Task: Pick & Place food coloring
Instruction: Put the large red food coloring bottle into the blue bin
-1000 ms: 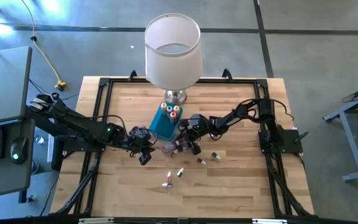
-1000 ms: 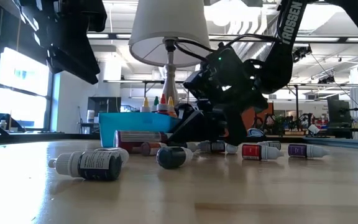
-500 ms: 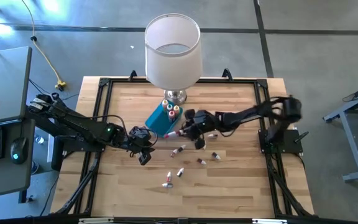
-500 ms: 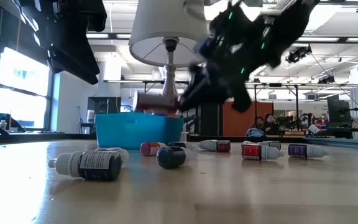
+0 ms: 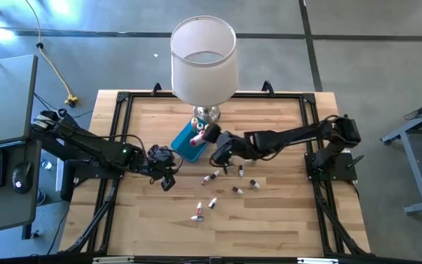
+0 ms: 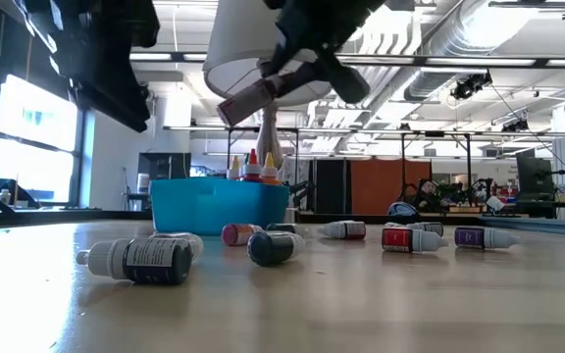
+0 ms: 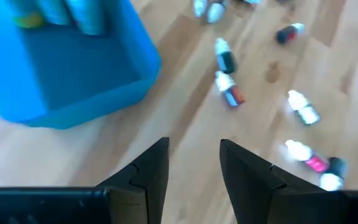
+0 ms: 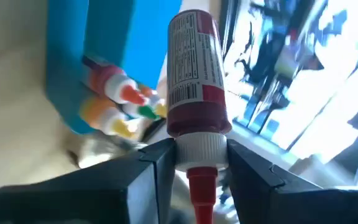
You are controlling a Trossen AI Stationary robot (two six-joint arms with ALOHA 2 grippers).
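My right gripper [image 5: 215, 143] [image 6: 292, 74] is shut on a red food coloring bottle [image 8: 194, 81] [image 6: 246, 98], held in the air over the blue tray [image 5: 185, 147] [image 6: 219, 204]. A few bottles with coloured caps [image 6: 251, 165] [image 8: 120, 102] stand upright in the tray's far end. Several more bottles lie on their sides on the wood, among them a dark one [image 6: 145, 260] and a red one [image 6: 400, 237]. My left gripper [image 5: 165, 178] [image 7: 194, 168] is open, low over the table just left of the tray, touching nothing. My right gripper pinches the red bottle between its two fingers [image 8: 151, 165] at the white cap collar [image 8: 197, 148], just below the body; the red nozzle tip [image 8: 201, 186] points back between the fingers. The bottle is lifted clear and tilted, body end lower, above the tray.
A lamp with a white shade [image 5: 204, 55] stands on a metal base [image 5: 206, 112] right behind the tray. Loose bottles [image 5: 212, 177] [image 5: 253, 183] [image 5: 196, 214] lie scattered near the table's middle. A black frame [image 5: 123, 99] runs around the table.
My right gripper has risen from among the loose bottles, carrying the red bottle clear of the table, and swung toward the far edge, over the tray. The tray has turned slightly on the table. The left arm has stayed nearly still.
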